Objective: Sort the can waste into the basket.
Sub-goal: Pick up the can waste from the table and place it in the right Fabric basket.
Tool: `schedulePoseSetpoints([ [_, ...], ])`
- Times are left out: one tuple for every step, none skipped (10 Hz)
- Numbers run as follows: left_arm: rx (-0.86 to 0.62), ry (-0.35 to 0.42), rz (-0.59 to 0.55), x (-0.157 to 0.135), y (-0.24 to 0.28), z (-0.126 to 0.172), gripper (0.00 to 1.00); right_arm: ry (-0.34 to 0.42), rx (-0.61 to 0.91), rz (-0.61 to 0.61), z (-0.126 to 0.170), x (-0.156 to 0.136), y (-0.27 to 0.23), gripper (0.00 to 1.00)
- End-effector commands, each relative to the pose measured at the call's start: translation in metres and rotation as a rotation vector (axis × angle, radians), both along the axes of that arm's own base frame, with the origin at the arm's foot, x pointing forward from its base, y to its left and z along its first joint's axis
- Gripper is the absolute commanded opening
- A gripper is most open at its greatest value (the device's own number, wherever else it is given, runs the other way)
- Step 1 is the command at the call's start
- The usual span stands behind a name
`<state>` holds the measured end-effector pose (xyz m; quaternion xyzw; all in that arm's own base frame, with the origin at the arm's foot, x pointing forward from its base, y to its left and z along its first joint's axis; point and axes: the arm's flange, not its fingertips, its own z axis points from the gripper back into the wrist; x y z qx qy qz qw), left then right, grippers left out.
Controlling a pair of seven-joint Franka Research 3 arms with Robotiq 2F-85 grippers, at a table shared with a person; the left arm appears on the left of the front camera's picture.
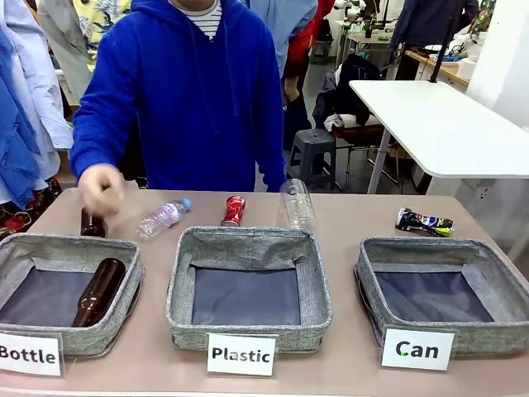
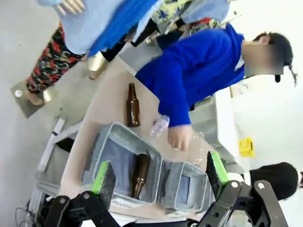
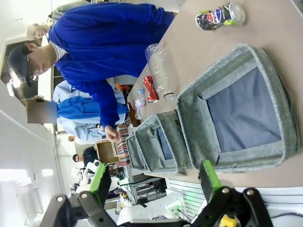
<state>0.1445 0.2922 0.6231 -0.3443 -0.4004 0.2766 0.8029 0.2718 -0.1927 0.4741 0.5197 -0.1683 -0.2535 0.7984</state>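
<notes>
1. A tan table [image 1: 347, 217] carries everything.
2. Three grey fabric baskets sit in a row along its near edge. The "Bottle" basket [image 1: 66, 242] is at left, the "Plastic" basket [image 1: 180, 281] in the middle and the "Can" basket [image 1: 369, 285] at right.
3. A white card [image 1: 241, 355] stands at the front of each basket.
4. Behind the baskets, left to right, are a brown bottle [image 1: 92, 223] on its side, a small clear bottle [image 1: 163, 217] on its side, a red crushed can [image 1: 234, 210] and a large clear bottle [image 1: 297, 203].
5. A dark crushed can [image 1: 424, 222] lies just behind the "Can" basket without touching it.

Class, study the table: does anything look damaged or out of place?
The red can, on the table beyond the Plastic basket, and the dark can, beyond the Can basket, are both crushed; neither is in a basket.
</notes>
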Motion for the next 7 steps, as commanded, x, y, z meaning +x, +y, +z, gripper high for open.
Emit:
schedulePoseSetpoints([
  [0.135, 0.052, -0.109, 0.040, -0.029, 0.020, 1.00, -0.030, 0.011, 0.002, 0.000, 0.001, -0.001, 1.00],
  [0.205, 0.104, -0.215, 0.078, -0.057, 0.023, 1.00, -0.030, 0.011, 0.002, 0.000, 0.001, -0.001, 1.00],
  [0.270, 0.173, -0.306, 0.122, -0.091, 0.018, 1.00, -0.030, 0.011, 0.002, 0.000, 0.001, -0.001, 1.00],
  [0.322, 0.230, -0.395, 0.163, -0.130, 0.009, 1.00, -0.030, 0.011, 0.002, 0.000, 0.001, -0.001, 1.00],
  [0.405, 0.283, -0.438, 0.196, -0.179, -0.005, 1.00, -0.030, 0.011, 0.002, 0.000, 0.001, -0.001, 1.00],
  [0.474, 0.298, -0.490, 0.214, -0.223, -0.017, 1.00, -0.030, 0.011, 0.002, 0.000, 0.001, -0.001, 1.00],
  [0.564, 0.298, -0.527, 0.224, -0.264, -0.028, 1.00, -0.030, 0.011, 0.002, 0.000, 0.001, -0.001, 1.00],
])
